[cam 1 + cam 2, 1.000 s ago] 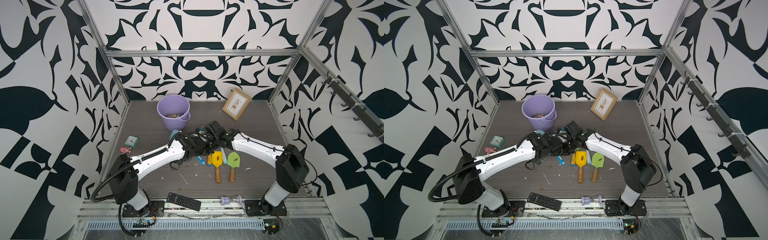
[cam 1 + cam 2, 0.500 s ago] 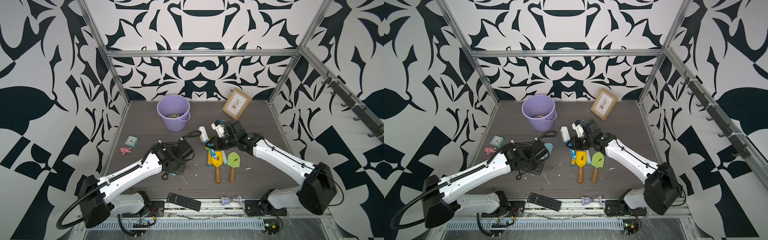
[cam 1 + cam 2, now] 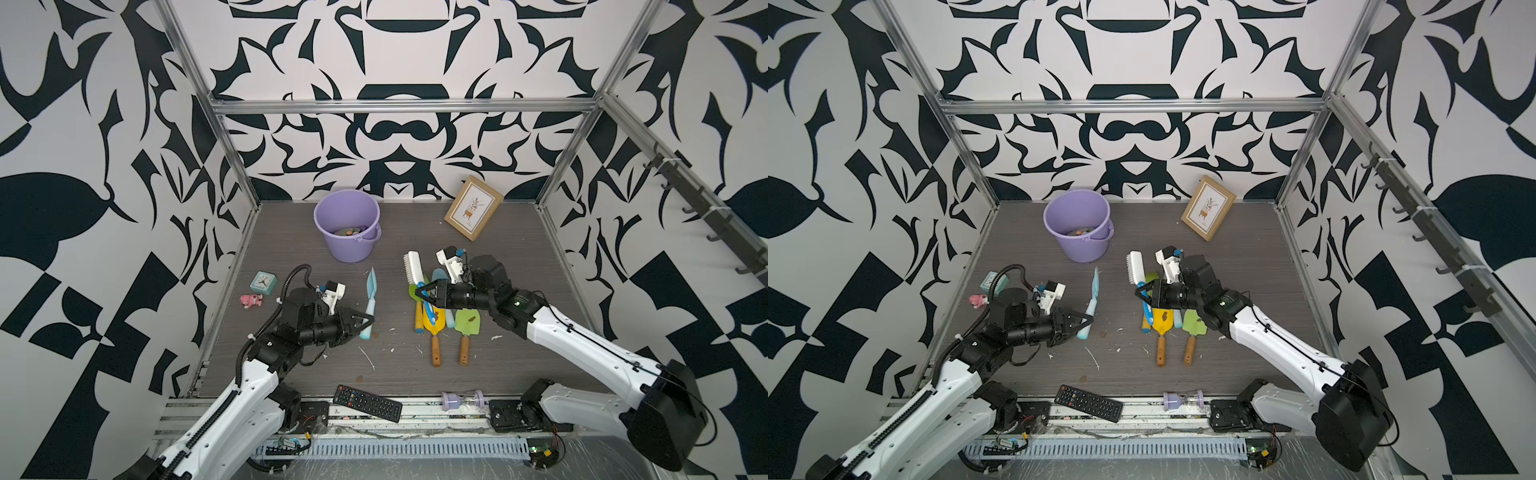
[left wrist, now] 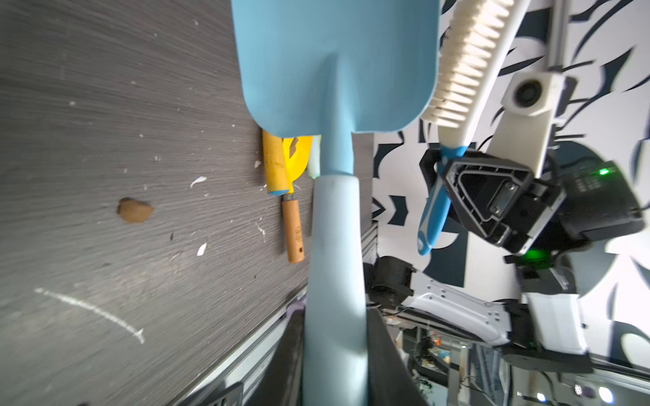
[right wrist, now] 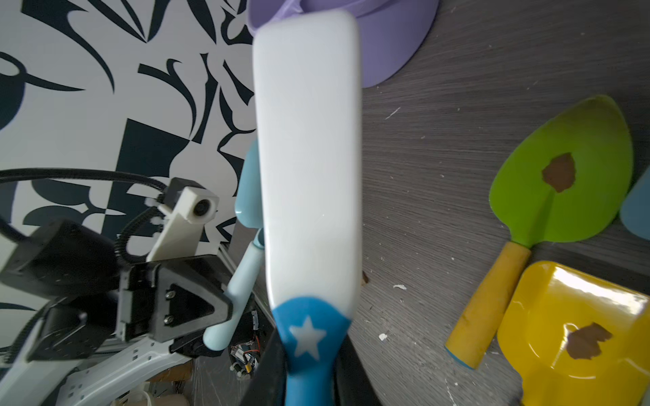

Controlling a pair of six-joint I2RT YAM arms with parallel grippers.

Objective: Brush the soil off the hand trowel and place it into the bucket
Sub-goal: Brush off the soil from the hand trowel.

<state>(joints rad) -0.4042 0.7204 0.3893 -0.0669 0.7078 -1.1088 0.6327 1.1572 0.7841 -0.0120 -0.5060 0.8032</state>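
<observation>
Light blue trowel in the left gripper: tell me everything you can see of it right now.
The light blue trowel looks like smooth plastic: flat round-cornered blade, narrow neck, thicker paler handle with a rounded end. The left gripper is shut on the handle, holding it off the table, blade edge-on in both top views and pointing toward the bucket. The blade face in the left wrist view shows no soil; the other face is hidden. The brush is close but apart.

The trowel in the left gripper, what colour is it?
Light blue all over; the trowel shows best in the left wrist view.
</observation>
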